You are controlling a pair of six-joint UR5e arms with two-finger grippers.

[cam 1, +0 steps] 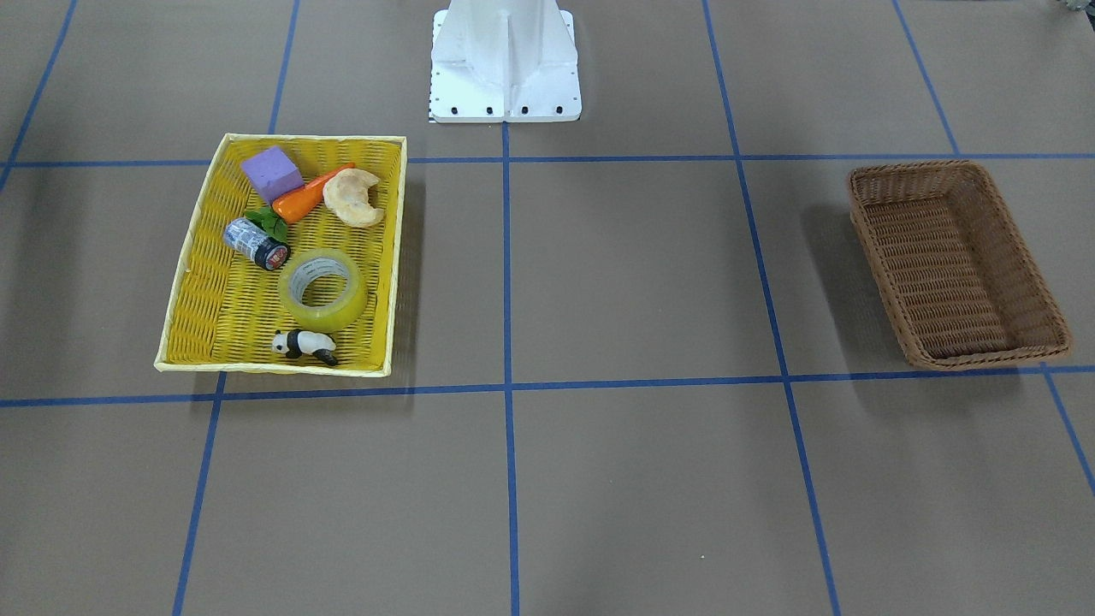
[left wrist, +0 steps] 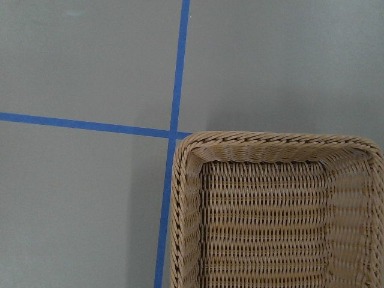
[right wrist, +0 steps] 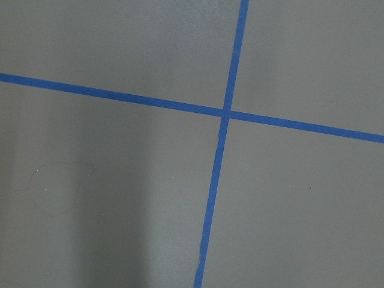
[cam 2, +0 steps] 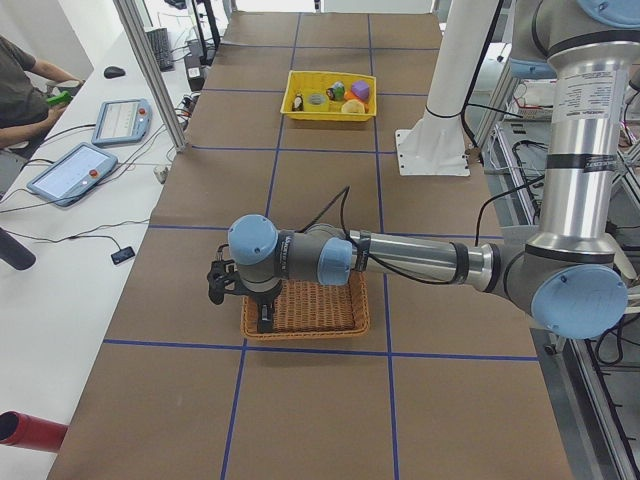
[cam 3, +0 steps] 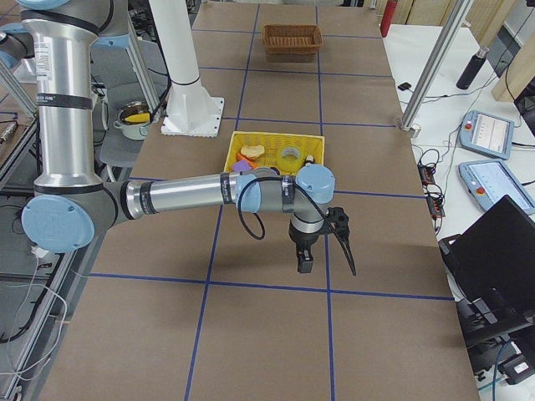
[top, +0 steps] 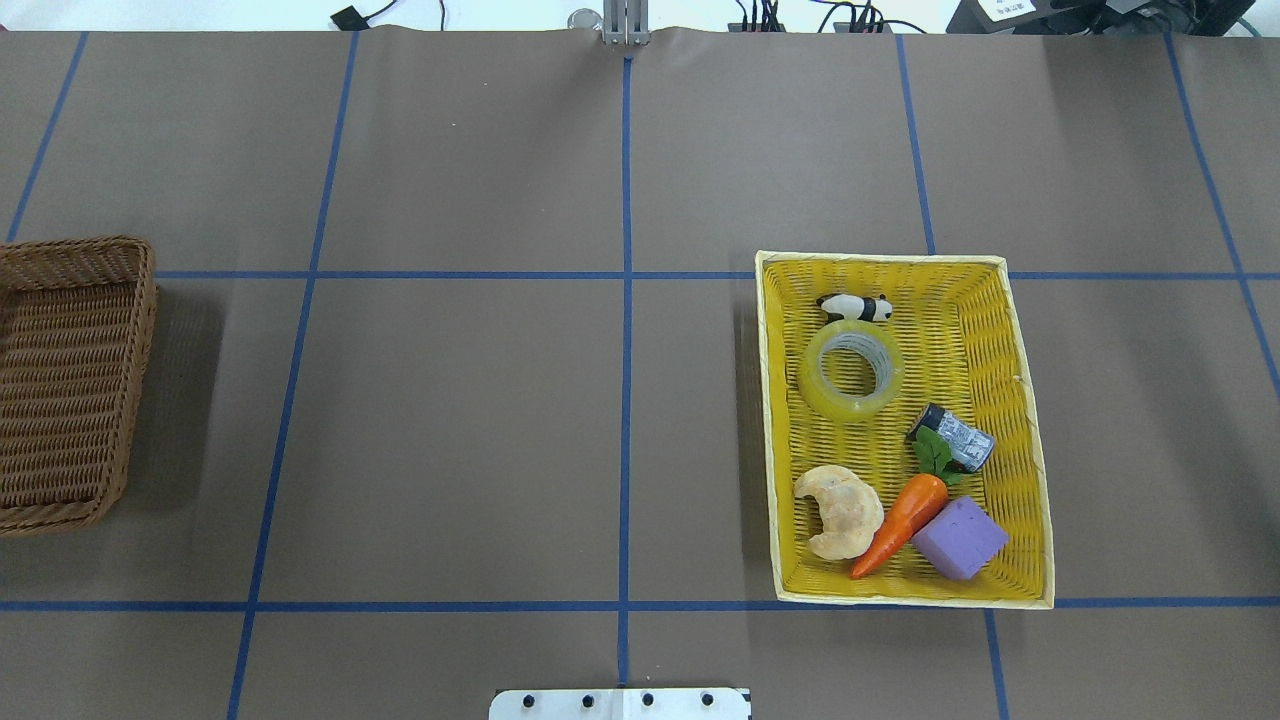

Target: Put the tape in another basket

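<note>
The tape (cam 1: 322, 289) is a yellow-green roll lying flat in the yellow tray (cam 1: 274, 369), between a toy panda and a small grey cylinder. It also shows in the overhead view (top: 851, 369). The brown wicker basket (cam 1: 915, 167) stands at the other end of the table, and nothing shows in it. In the exterior left view my left gripper (cam 2: 240, 300) hangs over the basket's outer end (cam 2: 305, 330); the left wrist view shows that rim (left wrist: 270, 139). In the exterior right view my right gripper (cam 3: 324, 255) hangs over bare table, short of the tray. I cannot tell whether either gripper is open or shut.
The tray also holds a toy panda (top: 855, 307), a grey cylinder (top: 955, 437), a carrot (top: 900, 512), a croissant (top: 840, 510) and a purple block (top: 960, 538). The robot's white base (cam 1: 505, 60) stands at the table's middle edge. Operators' tablets (cam 2: 75, 170) lie beside the table.
</note>
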